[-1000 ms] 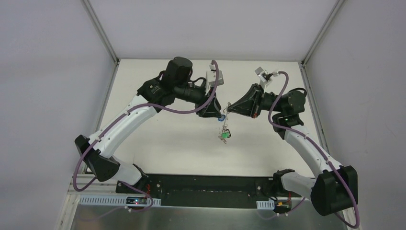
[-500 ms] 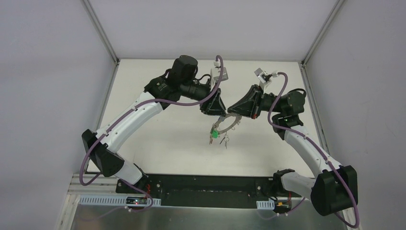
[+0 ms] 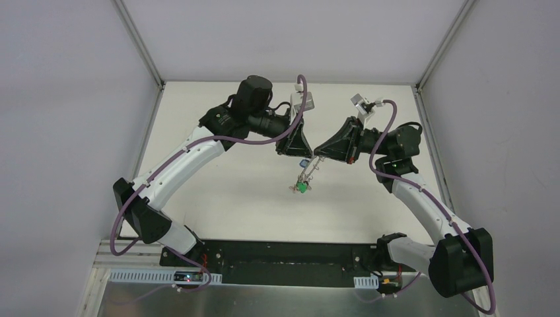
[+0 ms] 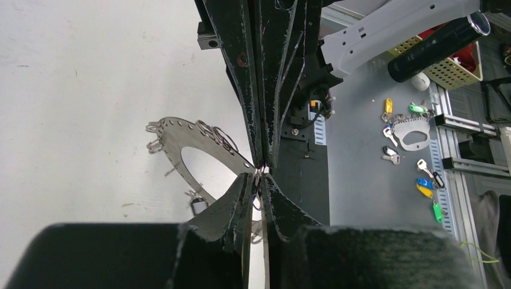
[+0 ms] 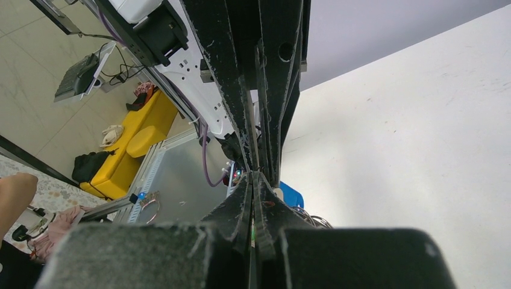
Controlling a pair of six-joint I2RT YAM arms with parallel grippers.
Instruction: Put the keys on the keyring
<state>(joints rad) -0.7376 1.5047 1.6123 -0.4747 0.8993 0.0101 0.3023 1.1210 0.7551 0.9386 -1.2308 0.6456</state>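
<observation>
Top external: both arms are up, noses meeting in the air over the middle of the table [image 3: 218, 198]. The keyring [image 3: 306, 174] hangs from that meeting point, nearly edge-on and slanting down toward the near-left, clear of the surface. A green-tagged key [image 3: 301, 188] and a few other small keys dangle at its low end. A blue tag [image 3: 303, 160] sits right by the tips.

Right gripper [image 3: 315, 153]: fingers pressed flat together, apparently pinching the keyring's rim, so it acts as the holder.

Left gripper [image 3: 304, 156]: the left wrist view shows its fingers drawn to a thin slit, with a small wire loop [image 4: 259, 179] caught at the tips, touching the rim. Can't tell if that loop belongs to the blue-tagged key or to the ring itself.

Step, my read: threading one key onto a rim loop, with some already on. Next move looks like a handover: the left takes hold and the right lets go. A slip drops the key or sets the plate swinging.

Vs half a second ago: the keyring hung with its face to the camera and is now turned nearly edge-on. The left fingers were clearly wider. Vs a second ago: the left wrist sits closer to the right gripper.
</observation>
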